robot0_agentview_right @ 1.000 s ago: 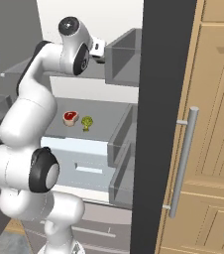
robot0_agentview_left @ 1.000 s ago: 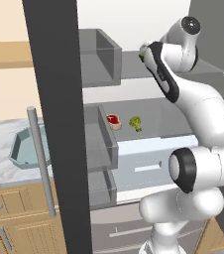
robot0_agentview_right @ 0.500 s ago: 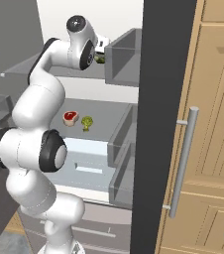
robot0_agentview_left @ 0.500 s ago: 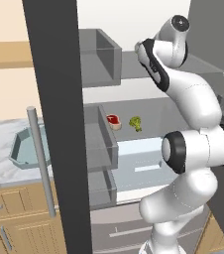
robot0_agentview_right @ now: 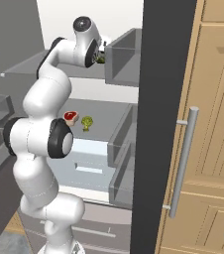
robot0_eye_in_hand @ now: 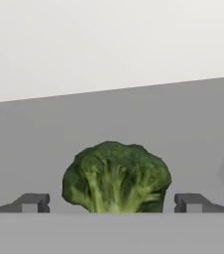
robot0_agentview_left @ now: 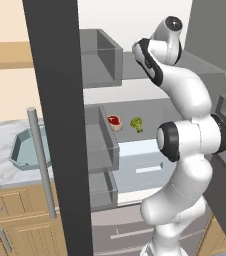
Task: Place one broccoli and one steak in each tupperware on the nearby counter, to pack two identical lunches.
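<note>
End effector is spread wide open, holding nothing: in the hand view its two dark finger tips sit at the bottom edge, one each side of a broccoli in the lower centre of the frame, with clear gaps to the floret on both sides, so it is lined up to straddle it, not gripping yet. That broccoli stands upright on a grey fridge shelf with the white back wall above it; judging by the arm reaching high, this is the upper shelf. In the right base view the arm's wrist is at upper centre-left of the frame, and a bit of green shows just right of it beside the grey door bin. On the middle shelf, a second broccoli and a steak lie just beside each other, centre of the left base view, untouched. Teal tupperware sits on the marbled counter at left-middle of the left base view, partly hidden by the dark fridge door edge; it looks empty, can't see it fully. Probable step: closing on the upper broccoli before carrying it out to a container. Packing looks barely begun. Risk: round floret may slip or roll when the fingers close.
</note>
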Robot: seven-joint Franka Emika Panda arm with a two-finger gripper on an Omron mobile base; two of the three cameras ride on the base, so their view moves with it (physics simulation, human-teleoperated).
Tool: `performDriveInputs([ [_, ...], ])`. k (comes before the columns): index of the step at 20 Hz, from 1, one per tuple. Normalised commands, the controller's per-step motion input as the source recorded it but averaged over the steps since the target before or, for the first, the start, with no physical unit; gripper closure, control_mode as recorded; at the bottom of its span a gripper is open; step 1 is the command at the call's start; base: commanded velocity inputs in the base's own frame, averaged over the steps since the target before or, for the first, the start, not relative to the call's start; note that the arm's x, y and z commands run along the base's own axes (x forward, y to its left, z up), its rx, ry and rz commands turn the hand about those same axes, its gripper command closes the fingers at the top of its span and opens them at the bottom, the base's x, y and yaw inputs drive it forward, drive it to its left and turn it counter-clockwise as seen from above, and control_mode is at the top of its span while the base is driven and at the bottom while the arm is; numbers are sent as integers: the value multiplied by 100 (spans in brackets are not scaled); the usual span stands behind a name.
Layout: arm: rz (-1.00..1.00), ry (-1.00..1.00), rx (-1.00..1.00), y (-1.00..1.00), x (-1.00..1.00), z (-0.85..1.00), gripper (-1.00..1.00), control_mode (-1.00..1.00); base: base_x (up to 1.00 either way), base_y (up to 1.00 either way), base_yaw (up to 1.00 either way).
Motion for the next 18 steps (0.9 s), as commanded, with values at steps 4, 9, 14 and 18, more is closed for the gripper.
performDriveInputs([
  [4,0,5,0,0,0,-26,-100,-100,0,0,0],
  [9,-1,5,0,0,0,-27,-100,-100,0,0,0],
  [14,0,4,0,0,11,-28,-100,-100,0,0,0],
  [18,-1,4,0,0,23,-27,100,-100,0,0,0],
])
